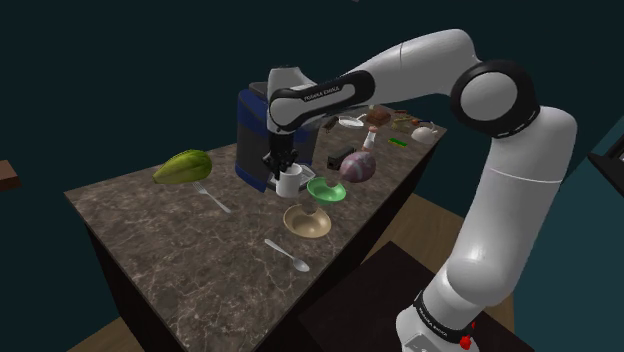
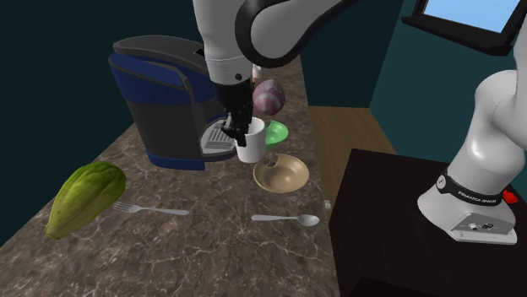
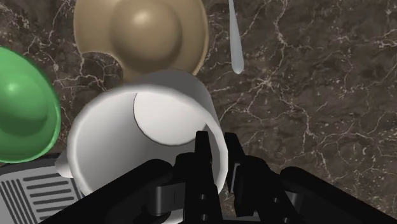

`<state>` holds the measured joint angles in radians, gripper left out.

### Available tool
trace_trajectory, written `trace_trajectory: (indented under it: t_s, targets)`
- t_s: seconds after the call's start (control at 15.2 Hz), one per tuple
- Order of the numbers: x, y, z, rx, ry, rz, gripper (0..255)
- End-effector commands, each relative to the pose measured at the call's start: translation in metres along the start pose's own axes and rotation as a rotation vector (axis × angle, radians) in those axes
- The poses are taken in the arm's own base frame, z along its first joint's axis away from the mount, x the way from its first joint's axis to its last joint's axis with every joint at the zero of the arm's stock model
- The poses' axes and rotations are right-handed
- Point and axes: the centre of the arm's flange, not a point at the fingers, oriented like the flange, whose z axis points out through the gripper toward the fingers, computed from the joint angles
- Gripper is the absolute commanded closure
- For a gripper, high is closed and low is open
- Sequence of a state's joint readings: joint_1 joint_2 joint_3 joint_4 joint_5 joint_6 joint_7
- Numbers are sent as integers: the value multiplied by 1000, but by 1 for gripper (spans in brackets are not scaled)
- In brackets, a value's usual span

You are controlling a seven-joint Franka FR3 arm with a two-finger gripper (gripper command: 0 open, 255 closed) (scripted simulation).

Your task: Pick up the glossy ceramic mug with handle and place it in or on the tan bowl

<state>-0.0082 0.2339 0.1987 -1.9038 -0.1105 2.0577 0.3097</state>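
Sitting closest in the shoulder view is the dark stand (image 1: 370, 290) with the arm's white base on it. Just past it begins the dark marbled bench (image 1: 180, 250). A metal spoon (image 1: 287, 255) lies on the bench nearest the stand, and beyond the spoon rests the tan bowl (image 1: 308, 221), apart from it.

Next comes the white mug (image 1: 289, 183), mouth up, just beyond the tan bowl and in front of the coffee machine's drip tray (image 3: 32, 197). The end effector (image 1: 280, 165) comes down onto it from above. In the wrist view the end effector (image 3: 216, 137) is clamped on the mug's (image 3: 140, 133) wall, one black finger inside the rim and the other outside. Whether the mug's base touches the bench cannot be told.

A green bowl (image 1: 326, 190) sits just beside the mug, on the shoulder view's right. Behind the mug stands a blue and black coffee machine (image 1: 252, 140), and a rounded purplish object (image 1: 358, 167) lies beyond the green bowl.

Off to the shoulder view's left, well apart from the mug, a fork (image 1: 212, 195) lies close to a ridged green fruit (image 1: 182, 166). At the bench's far end sits a cluster of small items (image 1: 400, 125), too small to name.
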Motion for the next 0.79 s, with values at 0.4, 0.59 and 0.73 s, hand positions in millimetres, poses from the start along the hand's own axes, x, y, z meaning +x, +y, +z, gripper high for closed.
trace_trajectory:
  t_s: [0.4, 0.59, 0.73]
  targets:
    - [-75, 74, -5, 0, 0, 0, 255]
    - [-78, 78, 5, 0, 0, 0, 255]
    - [-78, 77, 15, 0, 0, 0, 255]
